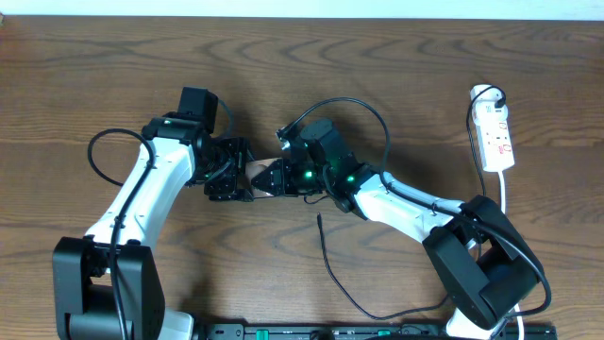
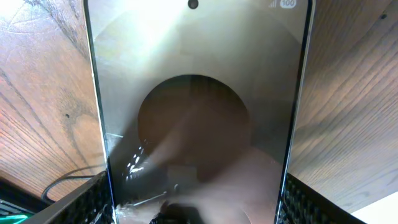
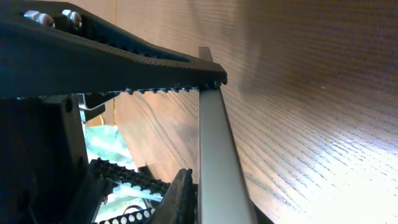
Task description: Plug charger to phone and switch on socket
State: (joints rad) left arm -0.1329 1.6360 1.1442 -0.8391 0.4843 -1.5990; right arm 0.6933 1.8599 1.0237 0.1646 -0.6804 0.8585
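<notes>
The phone (image 1: 260, 177) is held up off the table between the two grippers at the middle. Its glossy dark face (image 2: 199, 93) fills the left wrist view. My left gripper (image 1: 245, 179) is shut across its width, with the ribbed fingers (image 2: 93, 200) against both long edges. In the right wrist view the phone shows edge-on as a thin grey slab (image 3: 214, 149). My right gripper (image 1: 276, 178) is closed on its other end, with one toothed finger (image 3: 186, 78) and the other finger against it. The charger (image 1: 326, 250) lies loose on the table, its tip pointing up. The socket (image 1: 496, 132) lies at the far right.
A white cord (image 1: 503, 194) runs down from the socket towards the right arm's base. A black bar (image 1: 377, 331) lies along the table's front edge. Black robot cables loop above the right wrist (image 1: 354, 102) and beside the left arm (image 1: 99, 151).
</notes>
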